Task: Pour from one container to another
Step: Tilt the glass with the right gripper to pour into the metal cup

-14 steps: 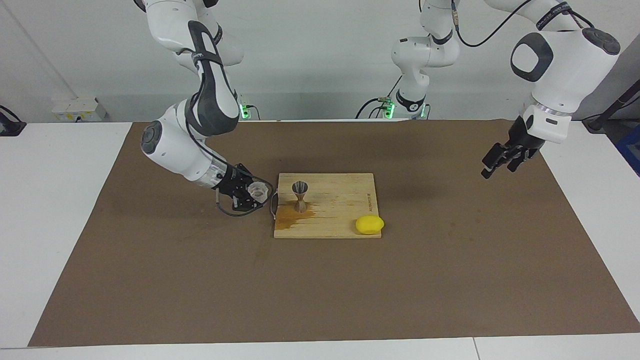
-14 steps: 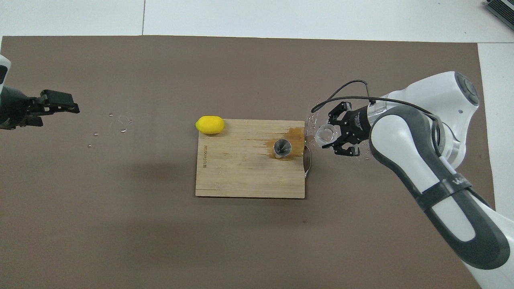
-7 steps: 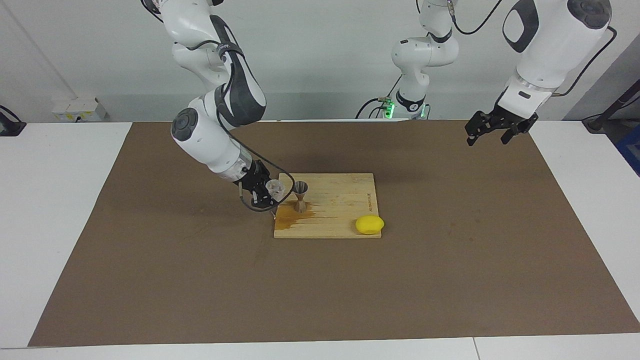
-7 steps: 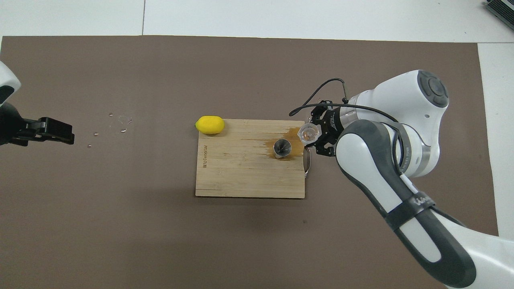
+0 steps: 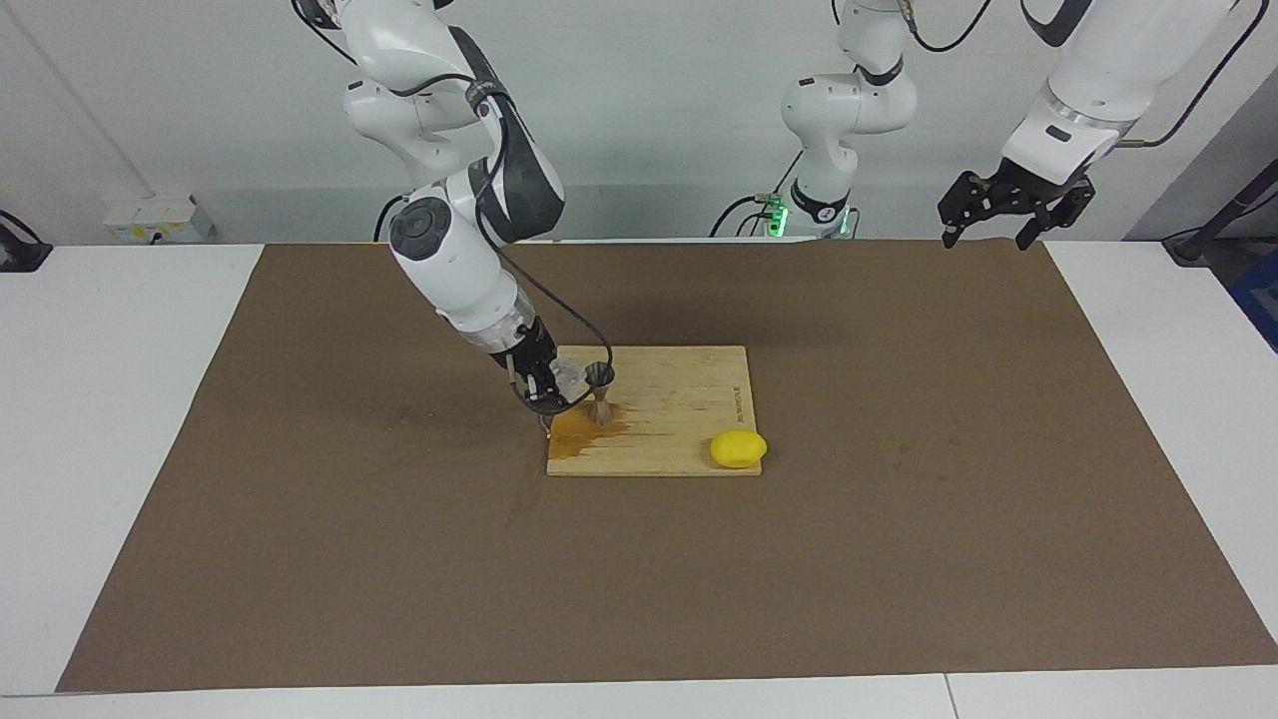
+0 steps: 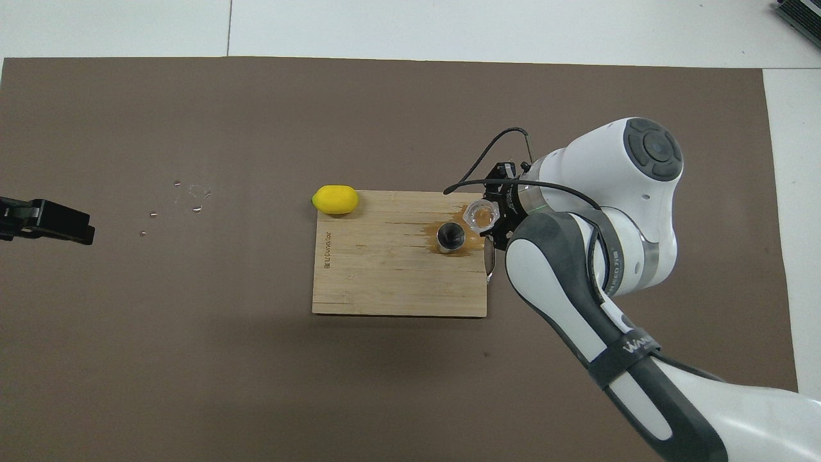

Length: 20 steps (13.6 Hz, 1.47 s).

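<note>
Wooden cutting board [image 5: 679, 419] [image 6: 385, 282]: lies on the brown mat [image 5: 399, 559] [image 6: 192, 321], mid-table. An amber wet stain [image 5: 577, 432] [image 6: 471, 215] marks its corner toward the right arm's end, at the edge farther from the robots.

Steel jigger [image 5: 600, 391] [image 6: 451, 237]: hourglass-shaped, upright on the board at the edge of the stain. The upper cone looks dark from overhead; contents cannot be told.

Clear glass cup [image 5: 566, 379] [image 6: 481, 215]: clamped in the right gripper [image 5: 547, 383] [image 6: 497, 215], raised over the board's stained corner, just beside the jigger's rim. Whether cup and jigger touch cannot be told. An amber tint shows through the glass from overhead; whether that is liquid or the stain beneath cannot be told.

Lemon [image 5: 738, 448] [image 6: 335, 199]: yellow, at the board's corner toward the left arm's end, farther from the robots than the jigger.

Droplets [image 6: 192, 196]: a scatter of small clear spots on the mat toward the left arm's end.

Left gripper [image 5: 1004, 212] [image 6: 61, 223]: fingers spread, nothing between them, held high over the left arm's end of the mat, well apart from the board; this arm is still moving up and away.
</note>
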Each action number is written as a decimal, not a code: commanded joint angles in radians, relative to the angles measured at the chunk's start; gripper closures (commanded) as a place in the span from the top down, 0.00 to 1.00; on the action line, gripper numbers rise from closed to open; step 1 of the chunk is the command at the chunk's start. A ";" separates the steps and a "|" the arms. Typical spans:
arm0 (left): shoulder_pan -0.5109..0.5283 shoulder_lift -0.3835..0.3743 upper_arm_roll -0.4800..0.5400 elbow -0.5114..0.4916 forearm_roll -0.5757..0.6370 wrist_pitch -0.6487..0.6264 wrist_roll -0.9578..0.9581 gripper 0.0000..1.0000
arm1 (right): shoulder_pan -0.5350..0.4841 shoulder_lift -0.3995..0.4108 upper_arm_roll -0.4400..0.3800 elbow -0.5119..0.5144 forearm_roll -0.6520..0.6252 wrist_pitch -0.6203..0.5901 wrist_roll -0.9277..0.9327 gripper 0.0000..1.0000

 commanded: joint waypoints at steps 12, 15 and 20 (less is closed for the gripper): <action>0.038 -0.003 0.000 0.060 -0.072 -0.033 -0.029 1.00 | 0.086 -0.001 -0.004 0.028 -0.279 0.007 0.108 0.00; 0.032 -0.016 0.000 0.031 -0.069 -0.027 -0.029 1.00 | 0.113 -0.004 -0.004 0.028 -0.351 0.008 0.140 0.00; 0.029 -0.029 0.000 0.008 -0.065 -0.006 -0.028 1.00 | 0.142 -0.010 -0.003 0.026 -0.457 0.007 0.183 0.00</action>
